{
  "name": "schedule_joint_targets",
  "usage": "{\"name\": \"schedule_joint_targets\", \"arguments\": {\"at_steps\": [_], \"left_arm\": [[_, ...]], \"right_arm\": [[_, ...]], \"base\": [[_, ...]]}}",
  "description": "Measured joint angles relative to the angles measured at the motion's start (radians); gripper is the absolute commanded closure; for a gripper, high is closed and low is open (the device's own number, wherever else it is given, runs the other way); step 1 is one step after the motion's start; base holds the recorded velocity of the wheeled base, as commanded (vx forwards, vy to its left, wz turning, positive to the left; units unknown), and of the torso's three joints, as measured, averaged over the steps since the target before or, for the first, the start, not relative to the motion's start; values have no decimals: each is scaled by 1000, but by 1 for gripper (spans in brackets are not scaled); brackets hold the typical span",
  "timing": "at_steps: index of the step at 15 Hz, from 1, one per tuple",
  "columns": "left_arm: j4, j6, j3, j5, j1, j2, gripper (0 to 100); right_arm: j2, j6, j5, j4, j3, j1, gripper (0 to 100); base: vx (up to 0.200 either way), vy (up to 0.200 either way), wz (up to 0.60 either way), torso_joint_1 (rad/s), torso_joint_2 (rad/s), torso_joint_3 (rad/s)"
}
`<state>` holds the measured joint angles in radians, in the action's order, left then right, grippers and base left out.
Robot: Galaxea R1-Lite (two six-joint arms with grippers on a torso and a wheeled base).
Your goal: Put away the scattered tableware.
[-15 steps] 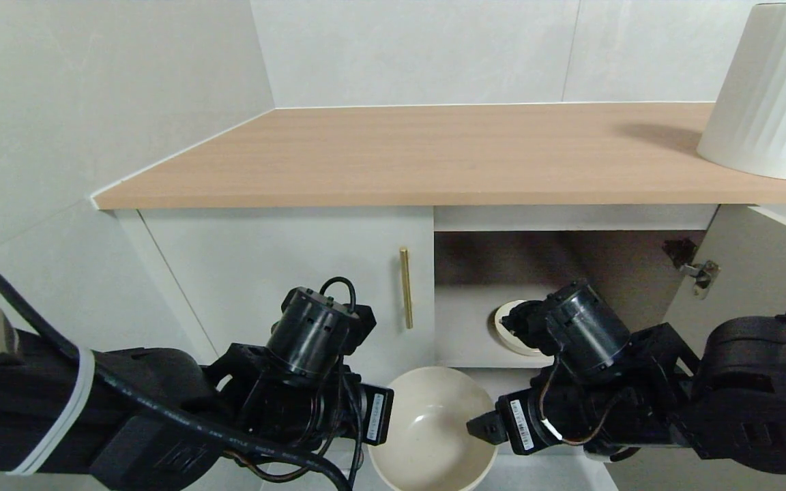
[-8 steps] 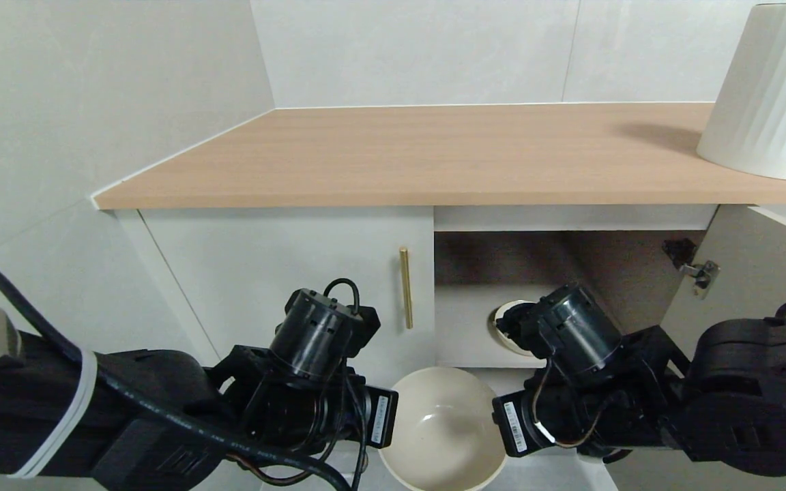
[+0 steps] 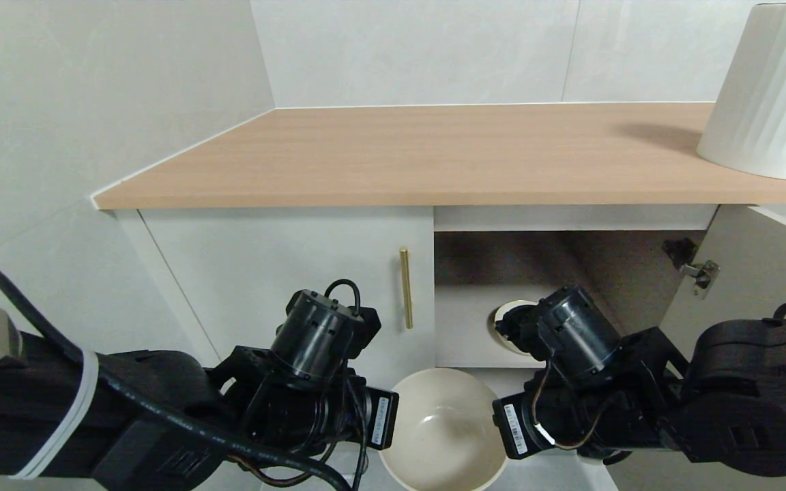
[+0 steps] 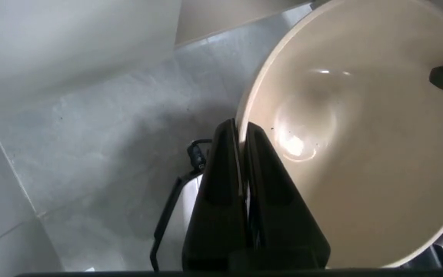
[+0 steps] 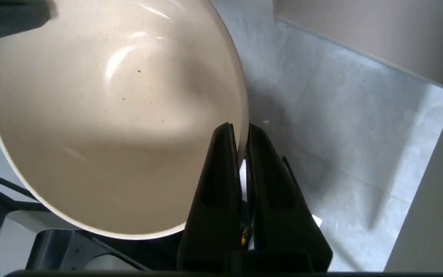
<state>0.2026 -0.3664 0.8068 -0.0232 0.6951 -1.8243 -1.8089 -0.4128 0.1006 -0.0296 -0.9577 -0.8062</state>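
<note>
Countertop: a wooden countertop (image 3: 434,157) runs directly over the open cabinet compartment (image 3: 570,259), against pale wall tiles.
Open cabinet compartment: dark inside, with a pale shelf across its lower part.
Closed door: a white closed door (image 3: 284,259) sits just to the left of the open cabinet compartment.
Open door: a white open door (image 3: 761,266) is swung out at the compartment's right edge.
Vessel: a white ribbed vessel (image 3: 768,88) stands upright on the countertop, above the compartment's right end.
Bowl: a cream speckled bowl (image 3: 441,429) hangs mouth-up in front of and below the compartment's left part, held between the two arms over grey floor tiles.
Left gripper: the left gripper (image 4: 241,154) is nearly closed, pinching the left side of the bowl's rim, one finger inside and one outside.
Right gripper: the right gripper (image 5: 241,146) is likewise clamped on the opposite side of the rim.
Dish: a small round white dish (image 3: 516,304) lies on the shelf inside the compartment, partly hidden by the right arm.
Handle: a brass bar handle (image 3: 404,288) stands vertically just left of the compartment.
Hinge: a metal hinge (image 3: 700,271) sits at the compartment's upper right.
</note>
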Motion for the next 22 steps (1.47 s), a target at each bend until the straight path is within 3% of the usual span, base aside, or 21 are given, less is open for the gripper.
{"name": "schedule_joint_targets", "arguments": {"at_steps": [1, 2, 10, 13, 16, 22], "left_arm": [[0, 0, 0, 0, 0, 0, 100], [0, 0, 0, 0, 0, 0, 0], [0, -1, 2, -3, 0, -1, 0], [0, -2, 2, -2, 0, -3, 0], [0, -3, 2, -1, 0, -4, 0], [1, -4, 2, -2, 0, -2, 0]], "right_arm": [[0, 0, 0, 0, 1, 0, 100], [0, 0, 0, 0, 1, 0, 100], [-1, 1, 11, -2, 1, 1, 100], [-20, -4, 63, 12, -5, 4, 100], [-54, -48, 139, 124, -14, 39, 100], [-159, -137, 179, 343, -26, 203, 100]], "base": [[0, 0, 0, 0, 0, 0], [0, 0, 0, 0, 0, 0], [0, 0, 0, 0, 0, 0], [0, 0, 0, 0, 0, 0], [0, 0, 0, 0, 0, 0], [0, 0, 0, 0, 0, 0]]}}
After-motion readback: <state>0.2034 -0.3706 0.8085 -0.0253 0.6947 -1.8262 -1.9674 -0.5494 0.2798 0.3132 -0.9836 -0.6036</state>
